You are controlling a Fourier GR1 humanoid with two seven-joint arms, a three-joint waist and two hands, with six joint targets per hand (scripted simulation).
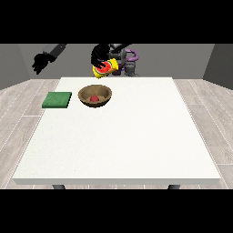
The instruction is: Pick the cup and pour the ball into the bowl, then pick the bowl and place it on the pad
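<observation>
White table (136, 136) carrying a wooden bowl (95, 96) with the red ball (94, 98) inside, beside a green pad (57, 100); above the bowl, one hand (98, 55) with fingers curled round the tilted yellow cup (105, 68); the hand at the view's left (40, 63) raised, finger state indiscernible.

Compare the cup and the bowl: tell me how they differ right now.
The cup is yellow with a red picture on its outside; the bowl is brown like wood. The cup is held in the air by a black hand, tipped with its mouth down to the view's left; the bowl stands upright on the white table. The bowl is wider and holds a red ball. Both are round, open vessels.
</observation>
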